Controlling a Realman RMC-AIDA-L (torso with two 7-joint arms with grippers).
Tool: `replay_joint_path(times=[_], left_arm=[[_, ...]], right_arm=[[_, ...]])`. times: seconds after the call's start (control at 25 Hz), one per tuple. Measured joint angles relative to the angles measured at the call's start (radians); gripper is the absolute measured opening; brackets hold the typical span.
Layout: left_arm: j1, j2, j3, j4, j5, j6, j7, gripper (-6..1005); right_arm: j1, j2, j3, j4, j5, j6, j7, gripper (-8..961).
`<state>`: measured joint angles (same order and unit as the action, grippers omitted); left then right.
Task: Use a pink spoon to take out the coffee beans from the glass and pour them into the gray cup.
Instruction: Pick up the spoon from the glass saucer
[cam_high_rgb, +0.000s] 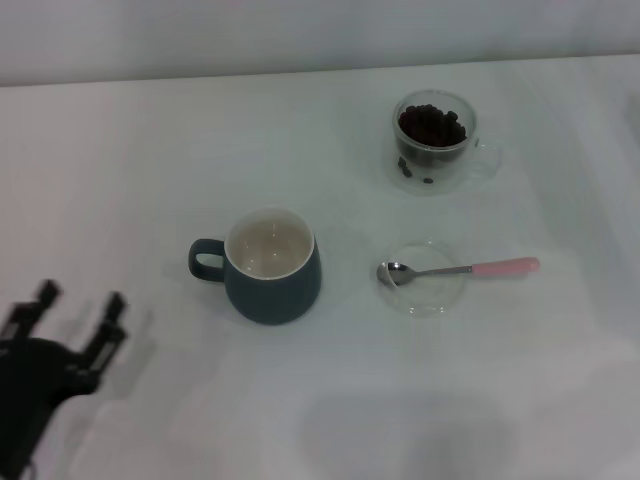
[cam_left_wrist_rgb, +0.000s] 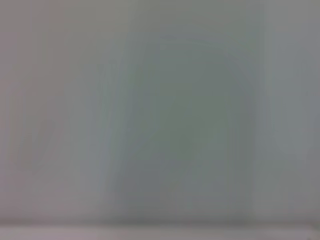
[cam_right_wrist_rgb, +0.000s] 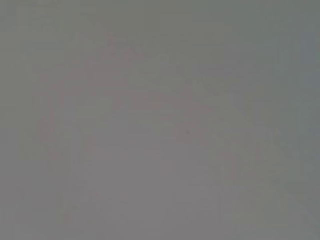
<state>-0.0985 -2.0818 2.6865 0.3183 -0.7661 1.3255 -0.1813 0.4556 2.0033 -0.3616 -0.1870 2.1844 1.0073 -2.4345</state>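
Observation:
The pink spoon (cam_high_rgb: 460, 269) lies with its silver bowl on a shallow clear dish (cam_high_rgb: 425, 281), its handle pointing right. Behind it stands the glass (cam_high_rgb: 434, 143), a clear mug holding a heap of dark coffee beans (cam_high_rgb: 431, 126). The gray cup (cam_high_rgb: 272, 264) stands at the table's middle with a cream inside and its handle to the left; nothing shows inside it. My left gripper (cam_high_rgb: 78, 308) hovers open at the lower left, well left of the cup, with nothing between its fingers. The right gripper is out of view. Both wrist views show only a blank pale surface.
Everything rests on a white table (cam_high_rgb: 150, 160) whose far edge meets a pale wall at the top of the head view. A faint shadow lies on the table in front of the dish.

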Motion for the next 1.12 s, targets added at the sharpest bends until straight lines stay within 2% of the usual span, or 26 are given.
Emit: replay_joint_path(times=[0.08, 0.16, 0.24, 0.44, 0.56, 0.76, 1.12], left_arm=[[0.026, -0.001, -0.001, -0.023, -0.081, 0.096, 0.0, 773], [0.02, -0.001, -0.002, -0.041, -0.163, 0.117, 0.0, 773], [0.004, -0.001, -0.002, -0.055, -0.215, 0.119, -0.002, 773], [-0.056, -0.001, -0.002, -0.101, -0.322, 0.107, -0.007, 773], [-0.072, 0.0, -0.002, -0.11, -0.332, 0.106, -0.008, 773], [-0.126, -0.001, -0.004, -0.115, -0.342, 0.087, -0.01, 772], [-0.184, -0.001, -0.014, -0.116, -0.364, 0.057, -0.013, 772]], right_arm=[[-0.053, -0.001, -0.077, -0.039, 0.0, 0.007, 0.166, 842], [-0.108, -0.007, -0.146, -0.057, 0.0, 0.035, 0.312, 843], [-0.17, -0.012, -0.205, -0.057, 0.0, 0.096, 0.428, 843], [-0.297, -0.009, -0.336, -0.051, -0.056, 0.308, 0.612, 843], [-0.315, -0.005, -0.354, -0.04, -0.105, 0.345, 0.633, 843], [-0.34, -0.003, -0.367, 0.081, -0.175, 0.368, 0.627, 843], [-0.334, 0.003, -0.432, 0.196, -0.198, 0.431, 0.612, 844]])
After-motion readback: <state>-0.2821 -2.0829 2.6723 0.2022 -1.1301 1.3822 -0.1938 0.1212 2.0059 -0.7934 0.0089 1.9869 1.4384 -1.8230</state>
